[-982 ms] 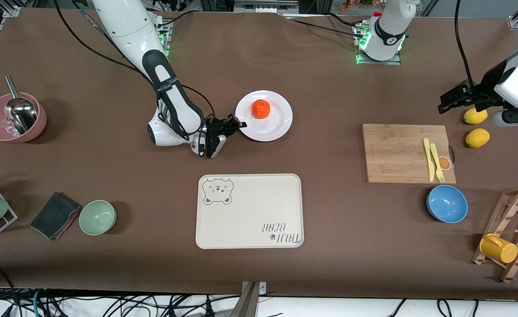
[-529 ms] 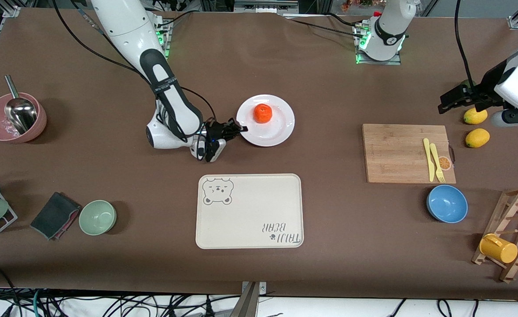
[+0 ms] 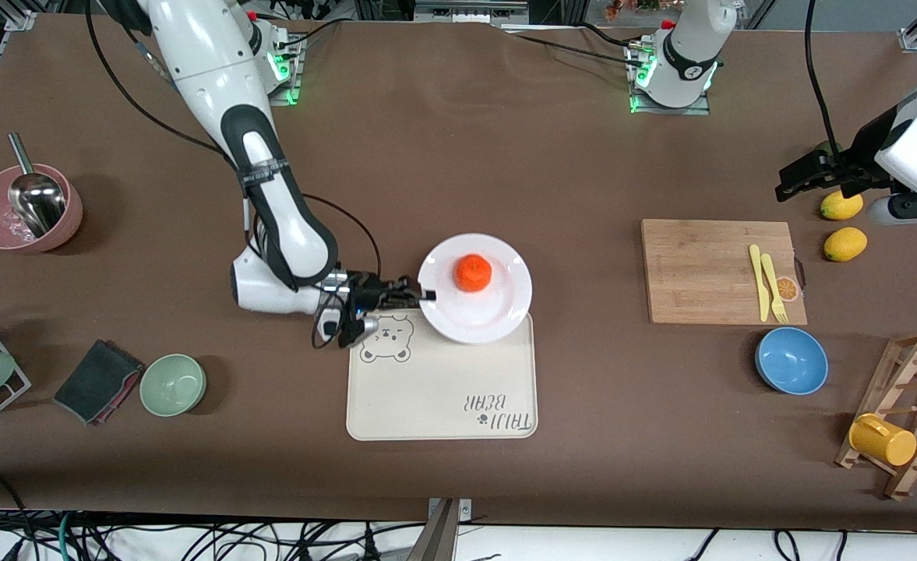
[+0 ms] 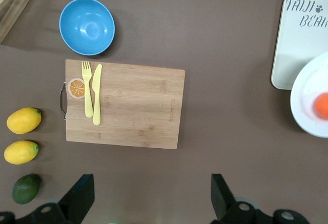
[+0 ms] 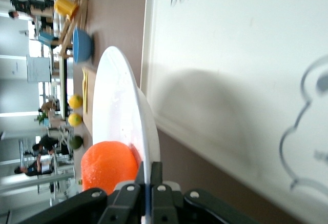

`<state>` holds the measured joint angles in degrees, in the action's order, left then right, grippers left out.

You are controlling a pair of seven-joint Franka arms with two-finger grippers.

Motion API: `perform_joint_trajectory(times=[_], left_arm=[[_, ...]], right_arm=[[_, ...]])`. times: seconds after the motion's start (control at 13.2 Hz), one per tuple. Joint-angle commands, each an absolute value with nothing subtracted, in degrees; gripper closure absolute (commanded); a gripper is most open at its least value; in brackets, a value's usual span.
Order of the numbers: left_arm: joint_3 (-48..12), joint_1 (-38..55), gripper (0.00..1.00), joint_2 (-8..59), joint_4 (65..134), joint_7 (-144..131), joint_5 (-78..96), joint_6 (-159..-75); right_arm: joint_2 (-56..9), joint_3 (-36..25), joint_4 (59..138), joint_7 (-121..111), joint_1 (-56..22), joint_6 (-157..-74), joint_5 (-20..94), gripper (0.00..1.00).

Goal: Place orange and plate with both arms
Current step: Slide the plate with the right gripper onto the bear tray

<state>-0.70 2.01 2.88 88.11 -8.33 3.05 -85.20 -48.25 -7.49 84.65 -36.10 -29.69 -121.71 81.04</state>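
Over the cream tray [image 3: 442, 389], right end effector [image 3: 424, 294] pinches the plate [image 3: 497, 308] rim, orange [image 3: 474, 273] atop; left end effector [image 4: 151, 198] waits, spread wide.

You see two glossy white jointed robot arms: the right arm [image 3: 216, 86] carries a long black inlay panel and a thin black strap band, with black cables looping to its wrist. Its black two-finger right gripper [image 3: 419, 294] shows a small blue light nearby. The left arm [image 3: 914, 144] ends in a black left gripper [image 4: 148, 198]. Both bases glow green.
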Motion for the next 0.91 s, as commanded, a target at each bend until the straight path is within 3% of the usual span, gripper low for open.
perform_joint_trajectory(times=[0.0,0.23,0.83], left_arm=[[-0.70,1.76,0.00,3.34,87.01,-7.38,2.72,-84.55],[-0.70,1.76,0.00,3.34,87.01,-7.38,2.72,-84.55],[-0.79,1.76,0.00,3.34,86.92,-7.47,2.72,-84.46]], right_arm=[[-57.81,-7.21,68.51,-27.54,-28.13,-124.00,81.39,1.00],[-62.57,-7.21,61.97,-25.14,-27.69,-130.32,81.56,1.00],[-64.42,-7.12,63.10,-25.31,-26.72,-130.78,81.83,0.99]])
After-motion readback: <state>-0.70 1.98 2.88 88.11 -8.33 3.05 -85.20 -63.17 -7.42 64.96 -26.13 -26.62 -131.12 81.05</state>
